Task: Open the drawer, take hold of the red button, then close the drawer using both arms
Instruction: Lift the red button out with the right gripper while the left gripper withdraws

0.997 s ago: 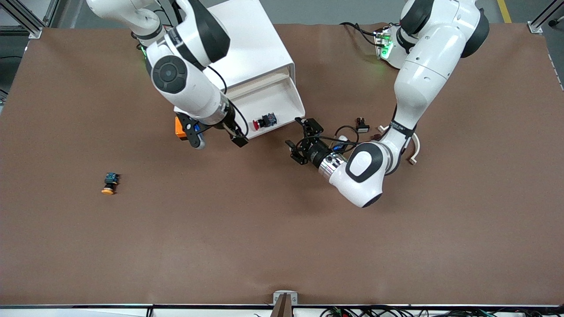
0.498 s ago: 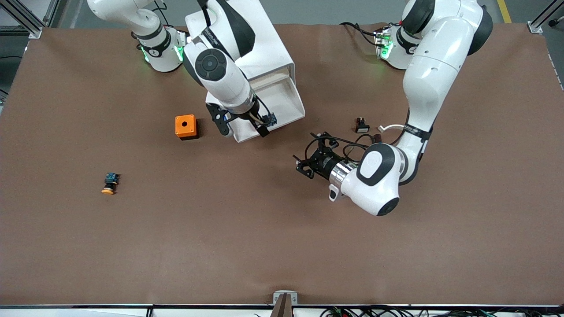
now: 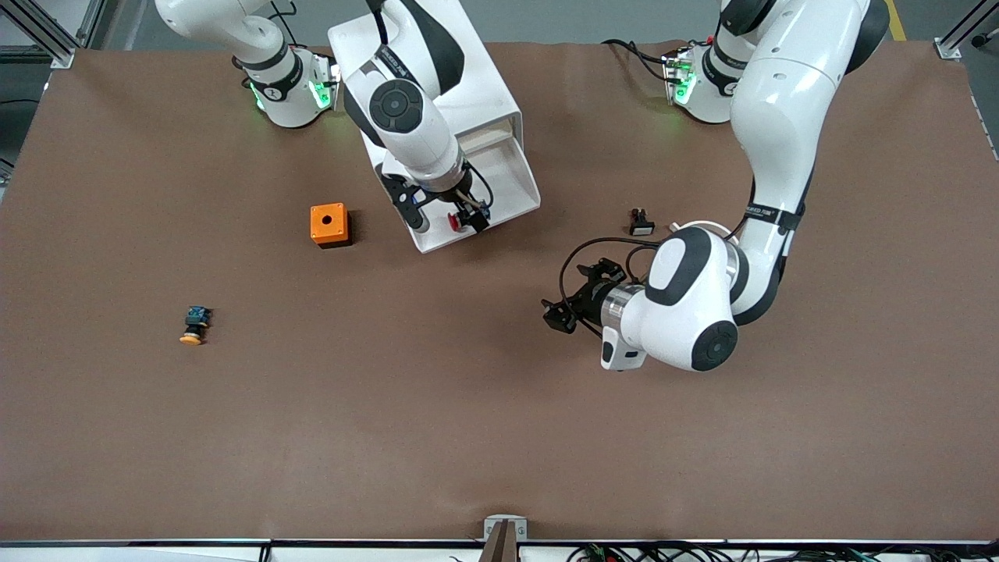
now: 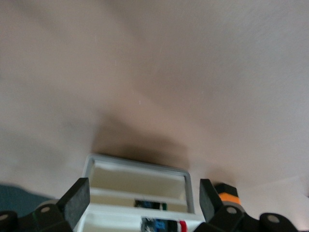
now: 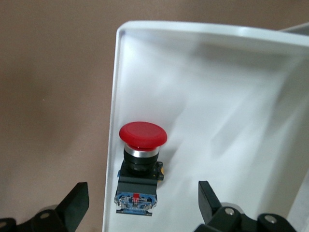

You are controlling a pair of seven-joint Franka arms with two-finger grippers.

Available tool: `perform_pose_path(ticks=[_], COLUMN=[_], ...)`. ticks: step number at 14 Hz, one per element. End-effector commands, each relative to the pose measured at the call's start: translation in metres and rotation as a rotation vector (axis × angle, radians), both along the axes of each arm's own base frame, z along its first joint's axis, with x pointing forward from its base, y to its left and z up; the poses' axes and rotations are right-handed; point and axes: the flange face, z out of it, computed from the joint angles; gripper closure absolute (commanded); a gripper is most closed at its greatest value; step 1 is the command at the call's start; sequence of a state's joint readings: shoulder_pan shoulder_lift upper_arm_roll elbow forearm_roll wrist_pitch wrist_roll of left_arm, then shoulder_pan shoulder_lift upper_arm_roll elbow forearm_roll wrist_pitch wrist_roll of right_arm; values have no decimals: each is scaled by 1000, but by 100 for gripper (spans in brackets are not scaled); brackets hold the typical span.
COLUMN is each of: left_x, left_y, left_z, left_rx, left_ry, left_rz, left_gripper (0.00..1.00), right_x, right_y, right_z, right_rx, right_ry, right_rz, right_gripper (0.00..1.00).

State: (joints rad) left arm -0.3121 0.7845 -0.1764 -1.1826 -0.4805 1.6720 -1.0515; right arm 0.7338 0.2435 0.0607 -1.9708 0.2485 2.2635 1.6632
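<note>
The white drawer [image 3: 511, 183] stands pulled out of the white cabinet [image 3: 468, 78]. The button [image 3: 455, 222], with a red cap and a black-and-blue body, lies on its side in the drawer, close to the front rim. My right gripper [image 3: 448, 218] hangs open just over it. In the right wrist view the button [image 5: 143, 134] lies between the spread fingers, untouched, beside the drawer's rim [image 5: 116, 96]. My left gripper [image 3: 568, 298] is open and empty over bare table, nearer the front camera than the drawer. The left wrist view looks back at the cabinet [image 4: 140, 169] and the button [image 4: 166, 225].
An orange box [image 3: 328, 224] with a hole sits on the table beside the drawer, toward the right arm's end. A button with a yellow-orange cap [image 3: 193, 325] lies farther that way, nearer the camera. A small black part [image 3: 641, 223] rests near the left arm.
My right gripper has swung from the orange box to over the button in the drawer. My left gripper has drawn back from the drawer's front toward the front camera.
</note>
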Motion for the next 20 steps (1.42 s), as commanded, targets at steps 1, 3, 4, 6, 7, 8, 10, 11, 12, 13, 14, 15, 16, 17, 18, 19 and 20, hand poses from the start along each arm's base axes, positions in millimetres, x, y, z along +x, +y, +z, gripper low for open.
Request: perform_pose_path(ticks=[1, 3, 4, 6, 7, 8, 10, 11, 12, 13, 14, 15, 16, 17, 18, 19, 20], left_x=[3, 5, 5, 6, 6, 7, -2, -5, -12, -18, -19, -24, -31, -38, -41, -43, -47], left_y=[6, 8, 10, 10, 7, 6, -11, -19, -33, -45, -48, -55, -63, -68, -72, -74, -80], left_z=[41, 52, 51, 50, 50, 49, 45, 42, 38, 35, 34, 32, 28, 24, 23, 24, 21], left_rx=[34, 62, 84, 126, 141, 158, 209, 226, 232, 236, 251, 265, 268, 278, 288, 294, 294], left_ry=[-164, -220, -233, -268, -290, -311, -349, -360, -372, -385, -399, -409, -404, -394, -384, -381, -380], left_rz=[-73, -102, -116, -142, -151, -160, -217, -222, -233, -222, -224, -244, -259, -256, -235, -219, -227], left_gripper=[0, 0, 0, 0, 0, 0, 0, 0, 0, 0, 0, 0, 0, 0, 0, 0, 0], right_x=[-12, -15, -15, -15, -14, -14, -13, -13, -12, -11, -9, -5, 0, 8, 19, 30, 39], right_y=[0, 6, 6, 5, 5, 5, 5, 5, 5, 5, 4, 4, 3, 0, -7, -15, -22], right_z=[-8, -16, -16, -16, -15, -15, -14, -13, -12, -10, -8, -4, 2, 11, 22, 35, 46], right_rx=[10, 4, 8, 4, 5, 4, 6, 6, 7, 9, 11, 18, 27, 29, 19, 11, 12], right_ry=[-14, -10, -15, -13, -14, -15, -17, -16, -17, -21, -23, -29, -37, -35, -15, 2, 9], right_rz=[-19, -18, -21, -18, -18, -14, -12, -9, -8, -6, -7, -13, -23, -31, -35, -15, 21], right_gripper=[0, 0, 0, 0, 15, 35, 74, 87, 97, 100, 100, 100, 100, 100, 100, 100, 100])
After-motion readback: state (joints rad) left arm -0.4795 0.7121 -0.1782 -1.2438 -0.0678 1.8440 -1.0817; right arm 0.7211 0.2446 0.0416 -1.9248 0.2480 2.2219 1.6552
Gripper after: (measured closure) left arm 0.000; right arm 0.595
